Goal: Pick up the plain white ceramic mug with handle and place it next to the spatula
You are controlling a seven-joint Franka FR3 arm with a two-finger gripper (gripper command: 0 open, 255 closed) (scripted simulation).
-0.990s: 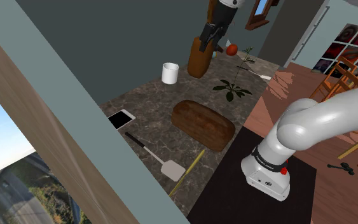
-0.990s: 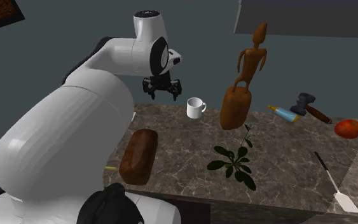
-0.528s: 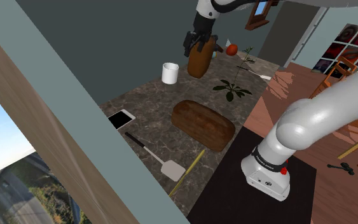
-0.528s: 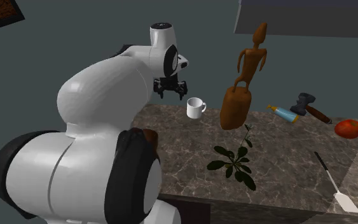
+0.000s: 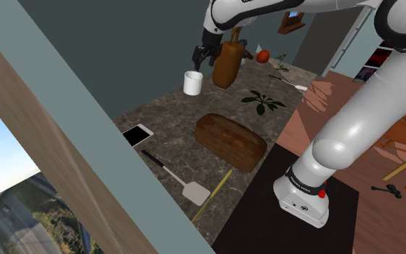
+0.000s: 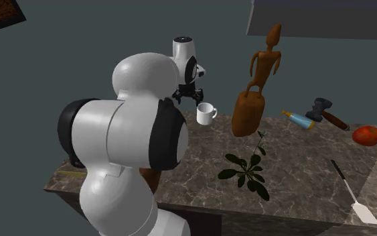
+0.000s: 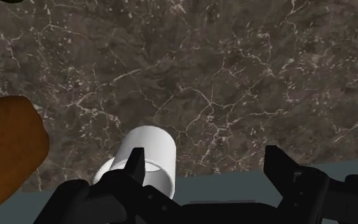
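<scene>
Black gripper (image 7: 206, 156), fingers spread wide and empty, hovers over a white mug (image 7: 155, 146) standing at the marble counter's (image 7: 234, 76) back beside a brown carved figure (image 5: 226, 66); the mug sits under one finger, so centring it between both before descending seems wise.

No text, label, brand, number or sign can be read on anything shown here.

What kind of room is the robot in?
Probably a kitchen in a house. A dark stone counter holds a loaf of bread, a white mug and a spatula.
</scene>
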